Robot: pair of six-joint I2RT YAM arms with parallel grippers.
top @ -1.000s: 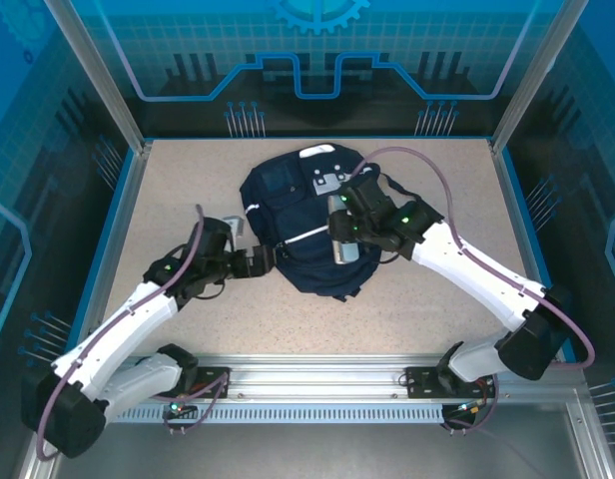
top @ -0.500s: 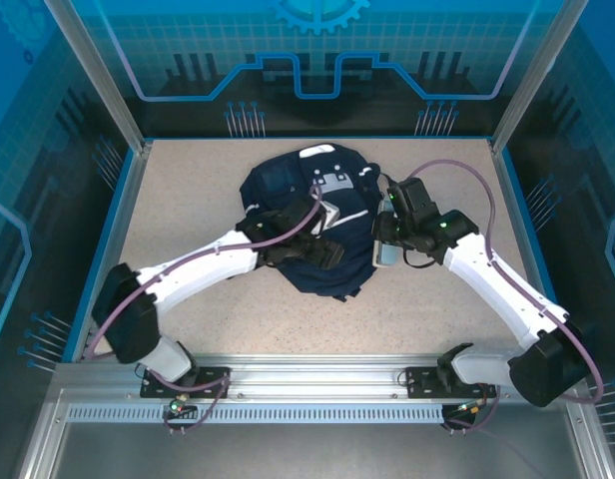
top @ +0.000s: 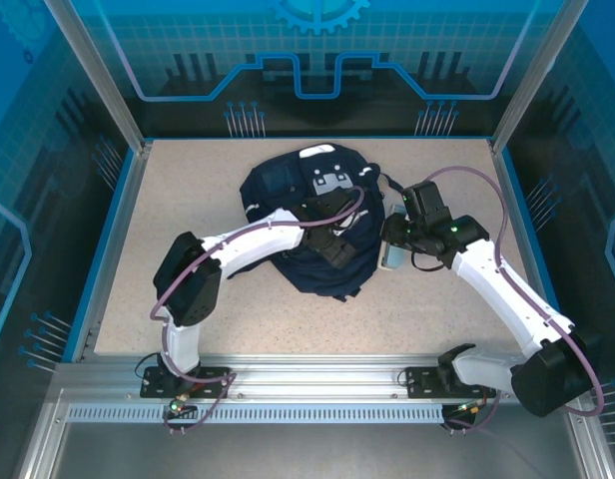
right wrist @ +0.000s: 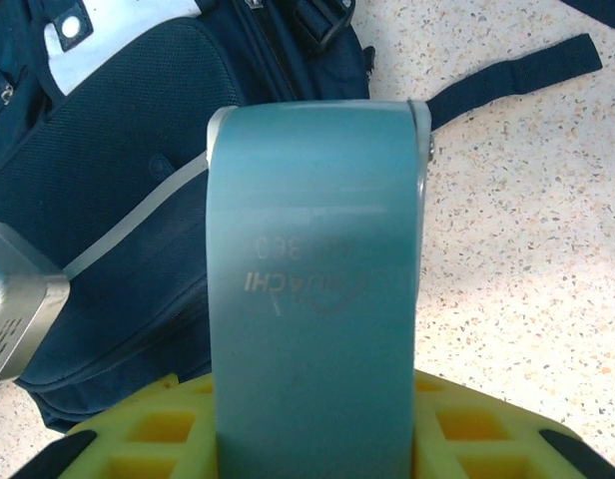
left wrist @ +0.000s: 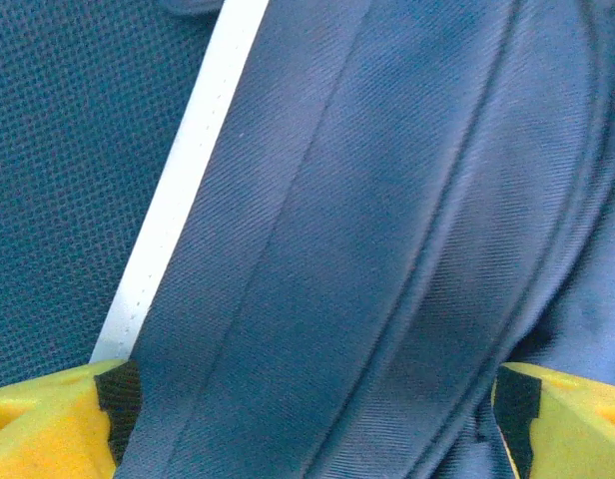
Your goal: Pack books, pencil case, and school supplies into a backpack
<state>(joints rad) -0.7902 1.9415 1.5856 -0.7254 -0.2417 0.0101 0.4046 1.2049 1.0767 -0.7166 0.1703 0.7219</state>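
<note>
1. While large navy-blue fabric backpack (top: 273, 190) lies at surface (top: 188, 200) centre, left claw (left wrist: 312, 399) hangs over it, fingers wide apart.
2. Right claw (top: 392, 251), backpack's 3 o'clock, clamped on pale teal smooth block (right wrist: 312, 249).

Pretty sure this is a robotics lab cell, not anyone's home or office. The whole thing is boxed in by bare silver aluminium frame posts (top: 98, 80) with see-through blue panels (top: 317, 50) printed with a gear and circuit-trace graphic, kinda trade-show looking. The work surface is a speckled beige tabletop (top: 188, 190) with a bright blue edge strip (top: 110, 239). Along the near side there's a slotted silver aluminium rail (top: 317, 379) with two white-and-black robot arms bolted onto it, left (top: 248, 239) and right (top: 507, 289), and loose purple-grey cables (top: 459, 170) looping off them.
</note>
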